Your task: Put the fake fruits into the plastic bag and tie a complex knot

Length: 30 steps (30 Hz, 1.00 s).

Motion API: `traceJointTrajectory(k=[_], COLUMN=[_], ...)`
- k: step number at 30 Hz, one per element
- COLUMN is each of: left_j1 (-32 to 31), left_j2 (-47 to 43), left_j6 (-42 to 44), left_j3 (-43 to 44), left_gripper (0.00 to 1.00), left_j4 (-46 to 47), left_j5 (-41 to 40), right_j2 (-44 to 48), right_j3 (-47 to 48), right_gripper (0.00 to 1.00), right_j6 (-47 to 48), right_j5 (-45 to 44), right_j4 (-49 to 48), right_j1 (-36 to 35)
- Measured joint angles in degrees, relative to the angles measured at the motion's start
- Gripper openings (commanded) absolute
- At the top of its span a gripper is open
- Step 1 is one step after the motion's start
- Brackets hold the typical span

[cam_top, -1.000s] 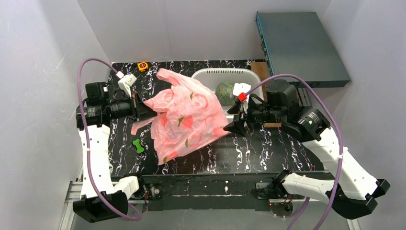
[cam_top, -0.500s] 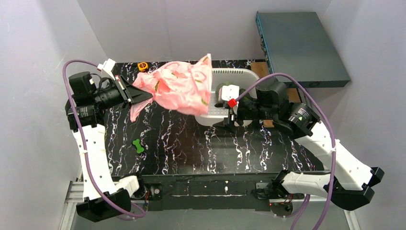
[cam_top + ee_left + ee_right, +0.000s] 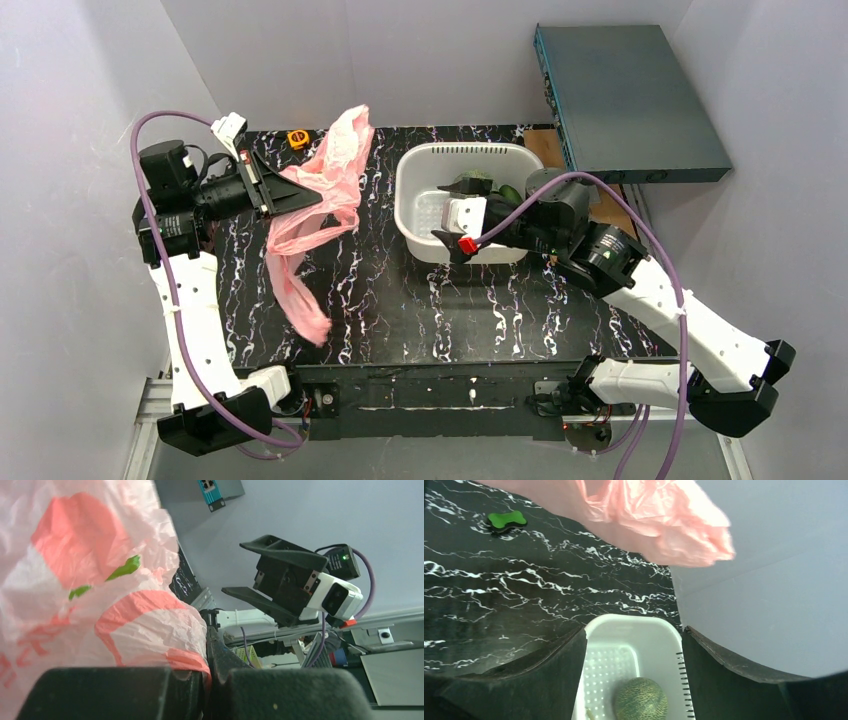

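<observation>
The pink plastic bag hangs crumpled from my left gripper, which is raised over the table's left side. Its tail drops toward the front edge. In the left wrist view the left gripper is shut on a fold of the bag. My right gripper hovers open over the white basket. In the right wrist view the right gripper frames the netted melon, which lies in the basket without touching the fingers. A dark green fake fruit shows beside the right wrist.
A bright green bone-shaped toy lies on the black marbled table left of the basket. A small orange object sits at the back left edge. A grey box stands behind the table on the right.
The left arm lifted the bag higher, so it now hangs limp. The right gripper moved left over the basket and opened a little wider.
</observation>
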State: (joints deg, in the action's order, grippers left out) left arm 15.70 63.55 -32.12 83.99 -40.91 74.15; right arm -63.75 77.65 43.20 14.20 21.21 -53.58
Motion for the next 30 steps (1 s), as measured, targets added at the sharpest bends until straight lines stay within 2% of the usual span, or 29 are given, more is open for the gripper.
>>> traceJointTrajectory(k=[10,22,30], left_j1=[0.09,0.04,-4.37], left_j2=[-0.72,-5.11,-14.21], left_j6=[4.09,5.51,4.11], left_j3=[-0.92,-4.5,-13.66], left_gripper=[0.0,0.0,0.0], left_j4=[-2.89,-3.26,-3.3], left_j5=[6.95,13.09,13.79], right_j2=[-1.64,-2.25,-1.53], right_j3=[1.95,2.45,2.34], right_gripper=[0.77,0.79,0.8], right_j6=[3.93,13.22,17.38], right_j5=[3.67,11.45,13.42], right_j4=[-1.22,4.96,7.04], right_j1=[3.87,5.7,8.17])
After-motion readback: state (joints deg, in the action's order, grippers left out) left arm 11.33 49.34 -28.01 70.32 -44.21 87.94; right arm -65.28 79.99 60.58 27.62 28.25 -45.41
